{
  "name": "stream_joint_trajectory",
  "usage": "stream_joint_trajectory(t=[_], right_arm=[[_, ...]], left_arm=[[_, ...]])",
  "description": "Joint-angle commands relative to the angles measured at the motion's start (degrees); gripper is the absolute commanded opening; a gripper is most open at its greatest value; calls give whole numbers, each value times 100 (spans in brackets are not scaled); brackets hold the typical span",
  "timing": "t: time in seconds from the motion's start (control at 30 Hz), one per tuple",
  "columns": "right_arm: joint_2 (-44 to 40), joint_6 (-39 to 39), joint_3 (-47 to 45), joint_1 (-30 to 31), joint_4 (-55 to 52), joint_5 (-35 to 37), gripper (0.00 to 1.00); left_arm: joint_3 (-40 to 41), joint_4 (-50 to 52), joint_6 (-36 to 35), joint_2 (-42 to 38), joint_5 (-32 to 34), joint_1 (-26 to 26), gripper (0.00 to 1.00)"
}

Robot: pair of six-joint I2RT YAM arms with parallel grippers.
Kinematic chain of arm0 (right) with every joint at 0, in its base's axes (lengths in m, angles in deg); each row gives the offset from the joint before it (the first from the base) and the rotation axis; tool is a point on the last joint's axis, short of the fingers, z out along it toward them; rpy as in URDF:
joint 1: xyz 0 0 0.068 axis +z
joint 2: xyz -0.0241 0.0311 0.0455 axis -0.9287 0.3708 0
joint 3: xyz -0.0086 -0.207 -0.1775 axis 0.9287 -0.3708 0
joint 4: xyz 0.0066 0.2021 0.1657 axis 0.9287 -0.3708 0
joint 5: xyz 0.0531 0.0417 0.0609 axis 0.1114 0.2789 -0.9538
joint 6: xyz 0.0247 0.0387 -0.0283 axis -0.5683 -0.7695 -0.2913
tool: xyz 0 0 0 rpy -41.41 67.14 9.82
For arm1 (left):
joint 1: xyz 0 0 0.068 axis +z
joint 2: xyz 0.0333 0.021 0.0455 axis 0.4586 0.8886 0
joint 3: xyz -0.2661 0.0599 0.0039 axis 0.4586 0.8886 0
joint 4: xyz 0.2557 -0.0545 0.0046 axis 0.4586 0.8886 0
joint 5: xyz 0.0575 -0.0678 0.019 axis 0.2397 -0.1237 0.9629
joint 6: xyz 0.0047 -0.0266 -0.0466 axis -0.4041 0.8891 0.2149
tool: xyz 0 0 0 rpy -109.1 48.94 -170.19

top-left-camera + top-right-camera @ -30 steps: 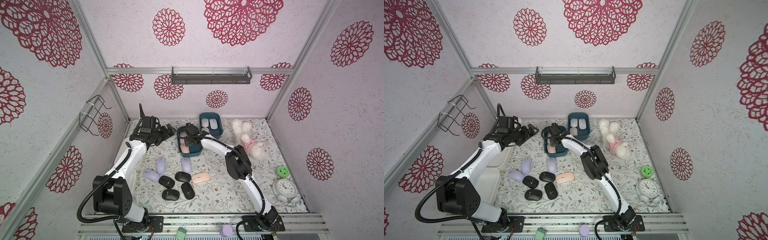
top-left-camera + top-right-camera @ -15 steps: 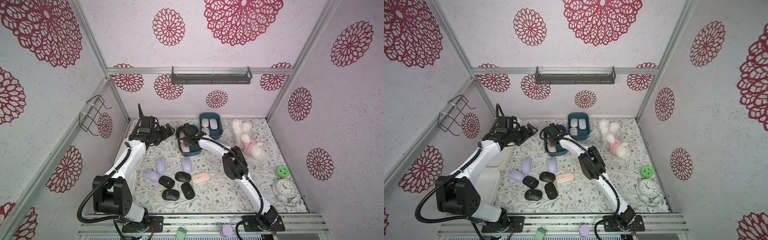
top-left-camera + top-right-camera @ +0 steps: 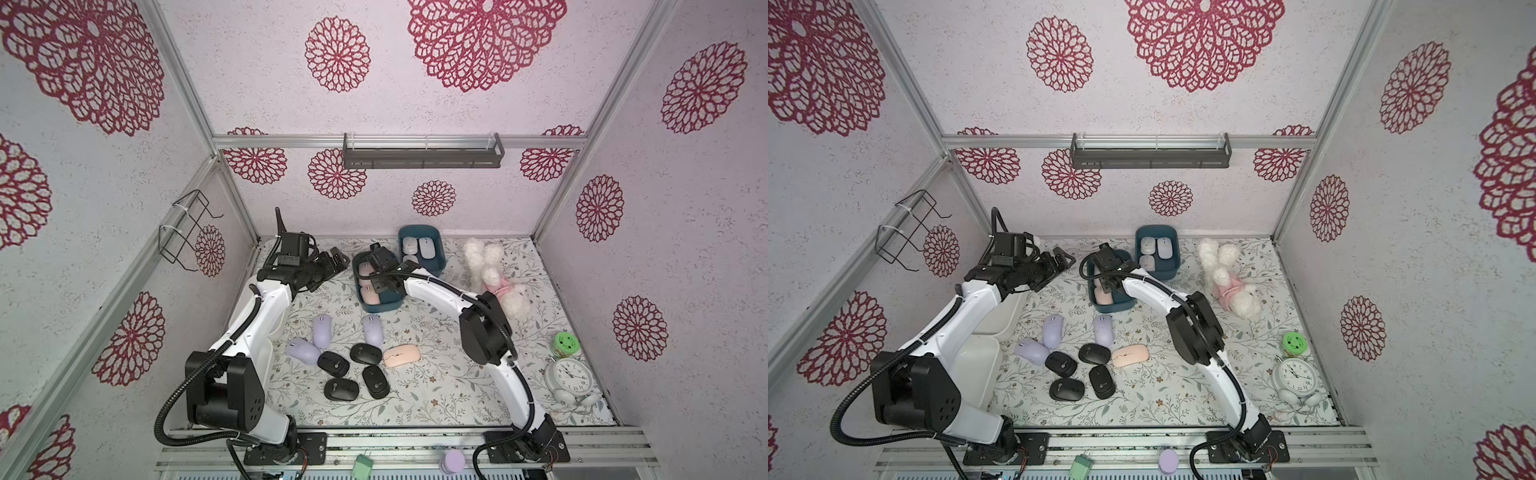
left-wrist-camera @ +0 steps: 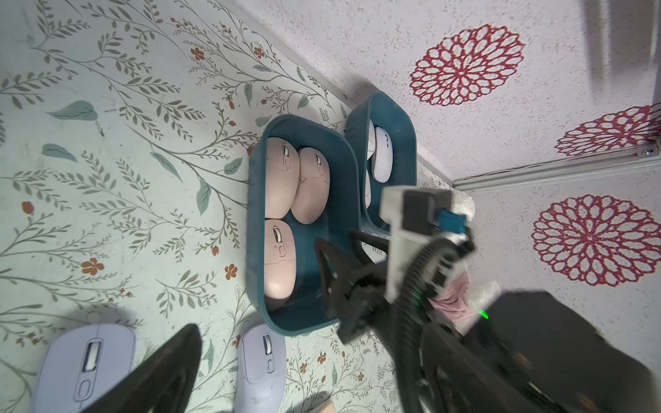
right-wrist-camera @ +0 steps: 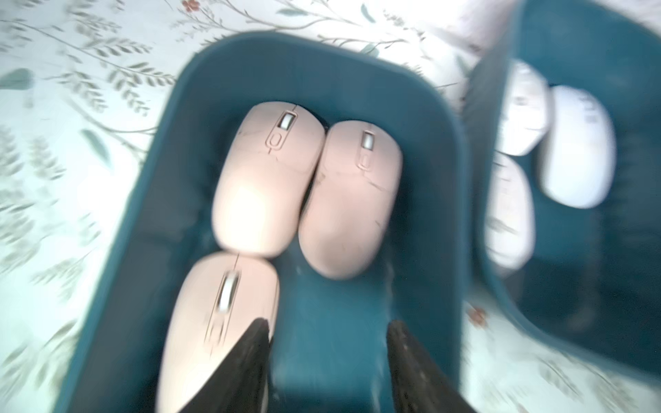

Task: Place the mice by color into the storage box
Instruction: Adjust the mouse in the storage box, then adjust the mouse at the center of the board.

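Two teal storage boxes stand at the back. The nearer box [image 3: 380, 306] holds three peach-pink mice [image 5: 264, 186]; the farther box [image 3: 437, 266] holds three white mice [image 3: 426, 247]. On the mat lie three lilac mice [image 3: 322, 330], several black mice [image 3: 365, 353] and one peach-pink mouse [image 3: 401, 356]. My right gripper [image 5: 329, 332] hangs open inside the nearer box beside the closest pink mouse, with only box floor between its fingers. Left of that box, above the mat, my left gripper [image 3: 332, 261] is wide open and holds nothing.
A white plush toy [image 3: 494, 274] lies right of the boxes. A white alarm clock [image 3: 571, 376] and a green jar [image 3: 565, 345] stand at the right edge. Two white bins [image 3: 976, 365] sit under my left arm. A grey shelf [image 3: 422, 156] hangs on the back wall.
My right arm has risen a little over the box of pink mice and its jaws stand wider. The left arm has not moved.
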Motion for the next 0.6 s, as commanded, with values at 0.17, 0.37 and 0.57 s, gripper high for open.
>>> stream_joint_trajectory(t=[0.17,0.37,0.57], right_arm=[[-3177,-278,-3489,96,645,79,58],[-4363,-282,-5602,431,710,-628,68],[-4475,-247,-6252,1127,766,-1056,80]], left_arm=[[34,-117,115,-150,-152,-33,97],[50,-192,243,-82,-432,-140,97],[41,-191,226,-101,-436,-236,97]])
